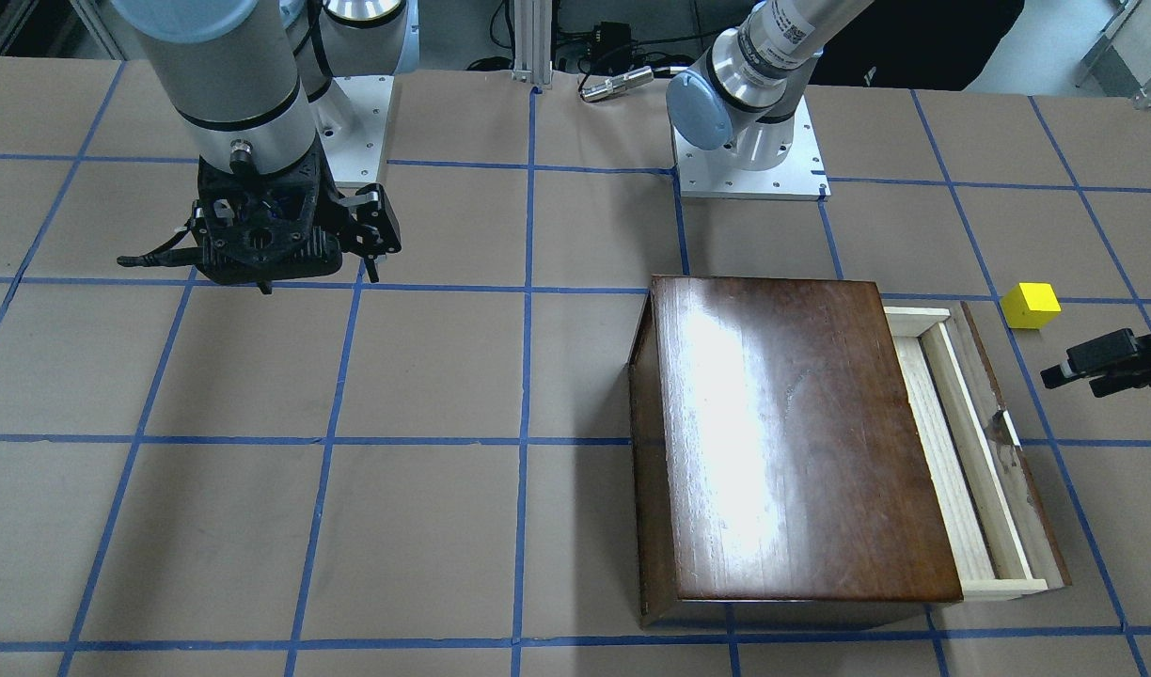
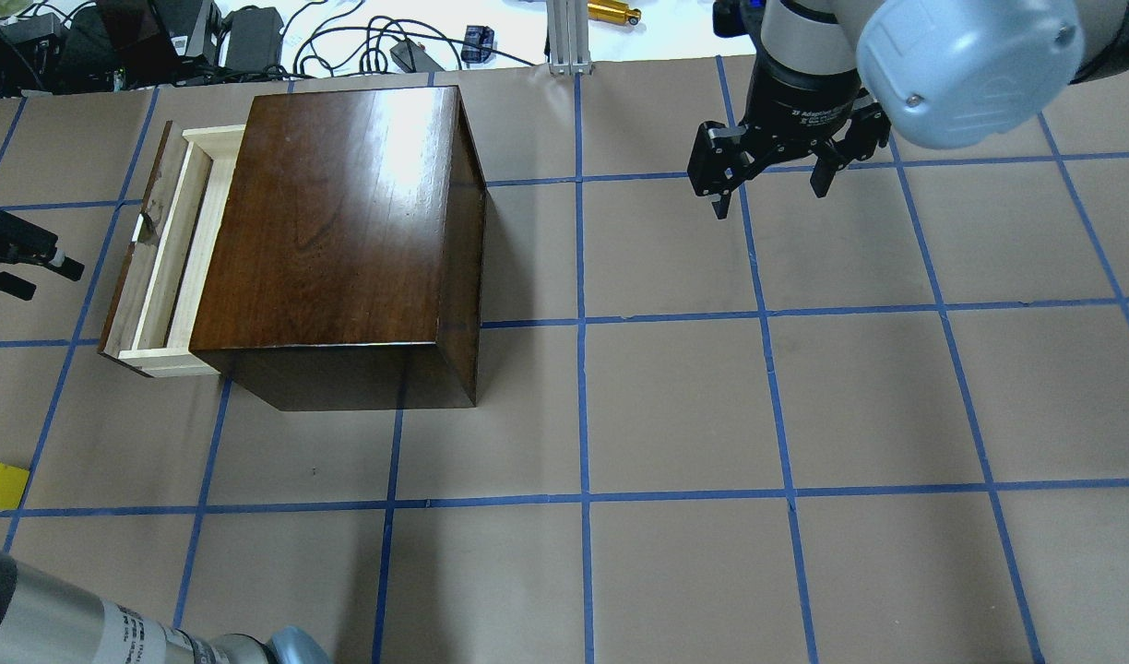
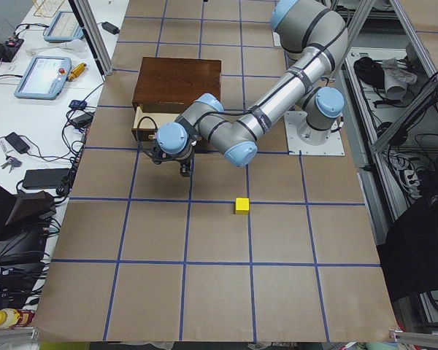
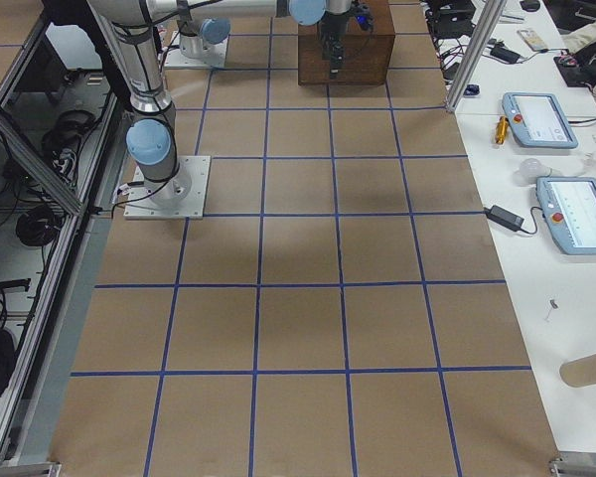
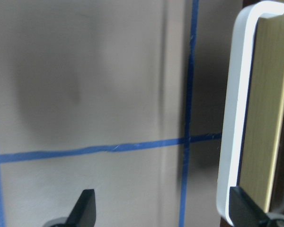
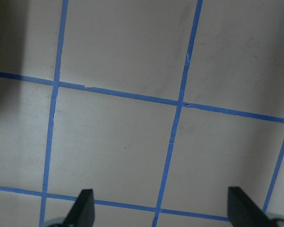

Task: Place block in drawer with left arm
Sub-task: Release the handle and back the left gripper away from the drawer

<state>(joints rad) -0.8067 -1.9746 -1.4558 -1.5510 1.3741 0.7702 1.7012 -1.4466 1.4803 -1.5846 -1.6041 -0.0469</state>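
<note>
1. Found block [image 1: 1031,306] on the table [image 1: 425,376], outside the drawer [image 1: 972,470], near its front corner on the robot's side and not touching it. Not yet grasped.
2. Noted drawer drawn part-way out of the box [image 1: 792,442], with no block in the visible part of the tray. Judged open so as to take the block from above.
3. Recorded left gripper [image 5: 164,208] empty, fingers spread wide, just beside the handle [image 5: 236,109] and pointed mostly down at the table, apart from the block. Judged free to turn to the block next.
4. Recorded right gripper [image 2: 769,189] likewise spread and empty, hanging well apart from box and block. Judged parked there to keep out of the working arm's way.
5. Seen a code label on the left arm [image 1: 792,33], unreadable.
</note>
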